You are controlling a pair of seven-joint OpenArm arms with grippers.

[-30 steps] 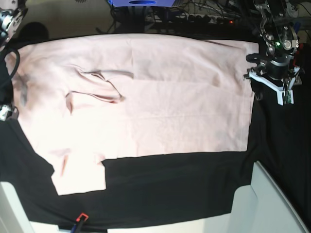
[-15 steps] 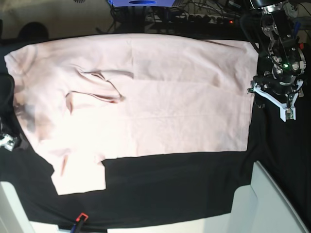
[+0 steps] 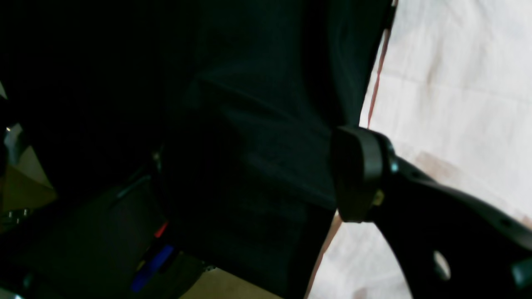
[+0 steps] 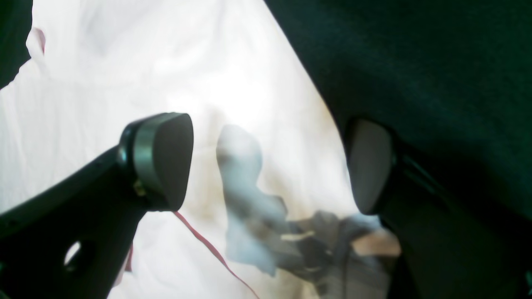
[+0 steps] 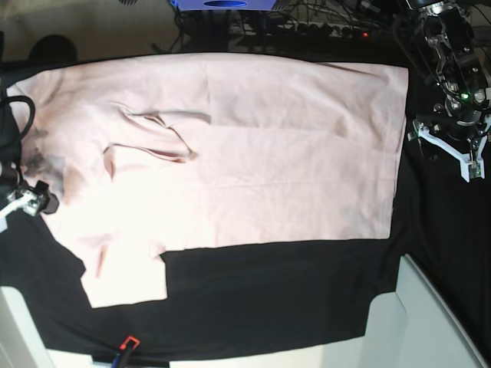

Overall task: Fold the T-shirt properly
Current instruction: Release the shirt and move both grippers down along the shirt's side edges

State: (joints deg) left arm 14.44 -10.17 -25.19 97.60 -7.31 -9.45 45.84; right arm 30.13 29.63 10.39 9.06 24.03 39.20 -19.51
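The pale pink T-shirt [image 5: 230,161] lies spread flat on the black table cloth [image 5: 268,299], with a creased fold [image 5: 153,138] on its left part and a sleeve [image 5: 126,276] pointing to the front. My right gripper [image 5: 27,201] stands open at the shirt's left edge. In the right wrist view its fingers [image 4: 166,162] straddle a rumpled, grey-shadowed bit of shirt [image 4: 249,199] without touching it. My left gripper [image 5: 460,149] hovers over black cloth just right of the hem [image 3: 376,79]. Both of its fingers [image 3: 357,174] show, set wide, with nothing against them.
White bins stand at the front right [image 5: 430,322] and front left [image 5: 15,330]. A small orange-tipped tool [image 5: 126,345] lies at the front edge. Cables and a power strip [image 5: 322,27] run along the back, behind the cloth.
My right gripper has come down to the shirt's left edge and stands open. My left gripper has moved right, away from the hem. The shirt's left part is still creased.
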